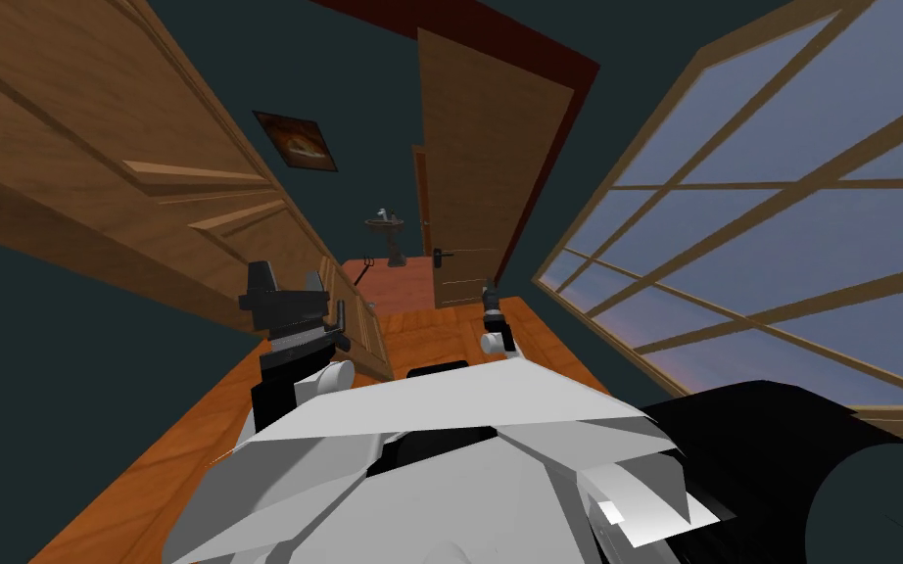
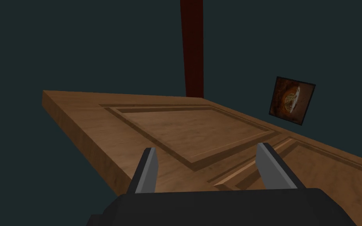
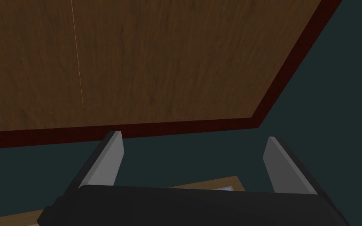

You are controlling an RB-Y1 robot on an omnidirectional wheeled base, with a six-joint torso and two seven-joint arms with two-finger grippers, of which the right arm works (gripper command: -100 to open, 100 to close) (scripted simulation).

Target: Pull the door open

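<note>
Wooden floor (image 1: 435,338), teal walls (image 1: 371,98), panelled door (image 1: 146,176), large window (image 1: 763,225)

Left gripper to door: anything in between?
Nothing visible. The open left gripper points straight at the panelled wooden door, and only the door's bare face and free edge lie ahead of it.

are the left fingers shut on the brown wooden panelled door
No, the left gripper has its fingers wide apart, with the brown wooden panelled door showing between them.
</note>
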